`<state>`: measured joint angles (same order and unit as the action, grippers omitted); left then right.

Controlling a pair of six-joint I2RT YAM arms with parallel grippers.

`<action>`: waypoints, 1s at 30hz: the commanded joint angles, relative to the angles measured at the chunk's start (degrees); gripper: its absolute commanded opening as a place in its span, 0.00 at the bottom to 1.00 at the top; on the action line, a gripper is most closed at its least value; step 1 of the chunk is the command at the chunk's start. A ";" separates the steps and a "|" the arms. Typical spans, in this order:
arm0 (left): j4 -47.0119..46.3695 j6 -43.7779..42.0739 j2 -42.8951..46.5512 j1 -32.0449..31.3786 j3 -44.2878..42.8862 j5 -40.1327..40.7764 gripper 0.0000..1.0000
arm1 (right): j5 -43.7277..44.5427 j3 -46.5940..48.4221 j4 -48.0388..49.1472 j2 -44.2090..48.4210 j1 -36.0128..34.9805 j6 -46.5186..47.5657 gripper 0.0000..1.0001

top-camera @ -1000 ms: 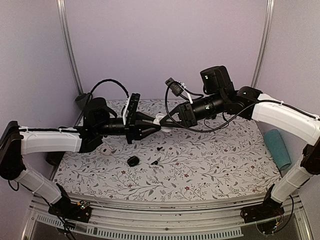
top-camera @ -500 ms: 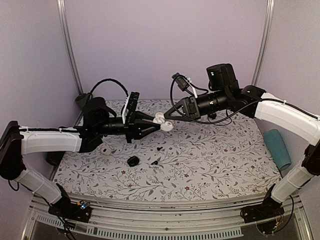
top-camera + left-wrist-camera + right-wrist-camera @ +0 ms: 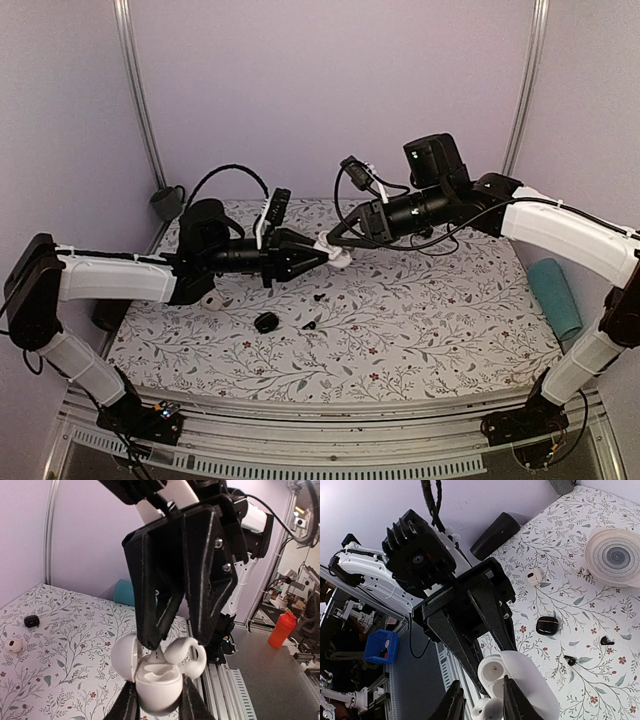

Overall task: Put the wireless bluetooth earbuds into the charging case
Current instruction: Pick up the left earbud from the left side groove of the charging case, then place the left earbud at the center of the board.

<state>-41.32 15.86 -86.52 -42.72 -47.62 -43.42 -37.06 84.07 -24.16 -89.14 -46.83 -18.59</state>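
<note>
Keeper: Changes since a second ago: the left arm has stretched further toward the middle, carrying the charging case (image 3: 156,684) along. The right gripper (image 3: 176,644) stays at the case.
Checker: Left gripper (image 3: 159,701)?
Keeper: Clamped on the case's lower body, which it holds in the air above the surface (image 3: 430,330) with the lid hinged open.
Checker: Right gripper?
Keeper: Tips directly over the open case, jaws a little apart, something small and white at them. Gripped or merely touched: cannot tell.
Checker: Earbuds?
Keeper: No earbud, but a small white box-like thing, lying loose on the surface near the left forearm, well apart from the case. The earbuds cannot be told apart from the white case.
Checker: Remaining stock?
Keeper: One black oval pod (image 3: 547,625), near that white thing. Small black bits (image 3: 570,660), two, just beside the pod. One clear round dish (image 3: 615,555), on the surface. One teal roll (image 3: 555,297), at the surface's right edge.
</note>
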 commanded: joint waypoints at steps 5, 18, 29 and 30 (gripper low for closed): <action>-7.15 7.87 -10.08 1.47 -1.18 3.30 0.00 | 9.14 -4.33 3.63 -2.77 0.63 -2.56 0.29; -19.21 11.49 -25.58 3.79 -1.78 5.63 0.00 | 14.32 -16.91 13.65 -4.26 6.20 -11.09 0.36; -18.17 9.56 -26.82 3.63 -1.87 5.49 0.00 | 11.54 -18.79 19.25 -5.80 6.14 -17.48 0.33; -17.97 9.43 -26.75 3.66 -1.75 5.61 0.00 | 11.52 -18.40 18.99 -5.78 6.09 -17.72 0.33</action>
<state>-58.00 26.52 -113.19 -39.27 -48.64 -37.93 -24.53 64.51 -7.94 -94.39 -40.49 -33.71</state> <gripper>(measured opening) 0.218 0.335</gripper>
